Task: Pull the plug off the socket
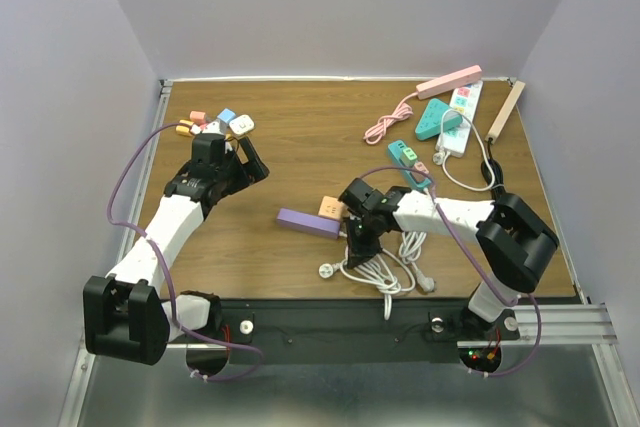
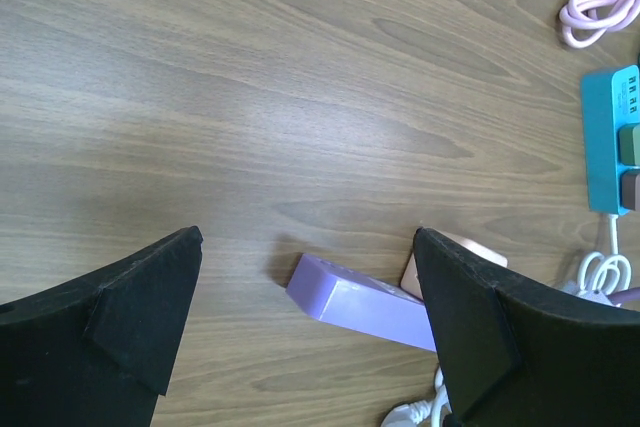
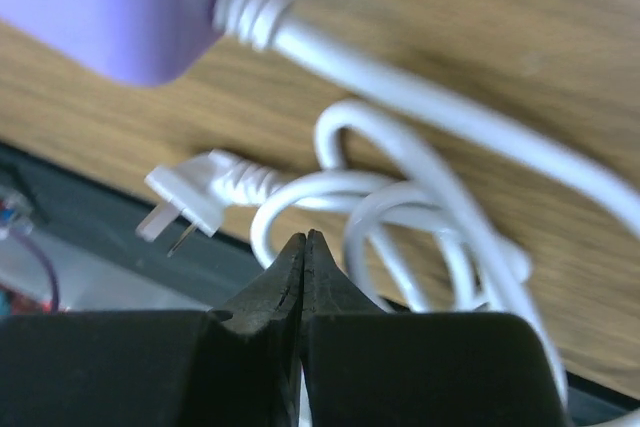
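Note:
A purple socket strip (image 1: 305, 220) lies near the table's middle, with a peach plug block (image 1: 330, 208) standing just behind its right end. The left wrist view shows the strip (image 2: 360, 302) and the plug (image 2: 470, 245), which is partly hidden behind my finger. My left gripper (image 1: 248, 162) hangs open to the back left of the strip, nothing between its fingers (image 2: 150, 297). My right gripper (image 1: 357, 240) is just right of the strip, over its coiled white cord (image 3: 420, 217). In the right wrist view this gripper (image 3: 303, 239) is shut with nothing in it.
Small coloured adapters (image 1: 215, 122) sit at the back left. Pink (image 1: 450, 80), teal (image 1: 437, 119), white (image 1: 462, 112) and wooden (image 1: 505, 112) strips crowd the back right, with another teal strip (image 1: 405, 157) nearer. The cord's white plug (image 3: 190, 197) lies by the table's near edge.

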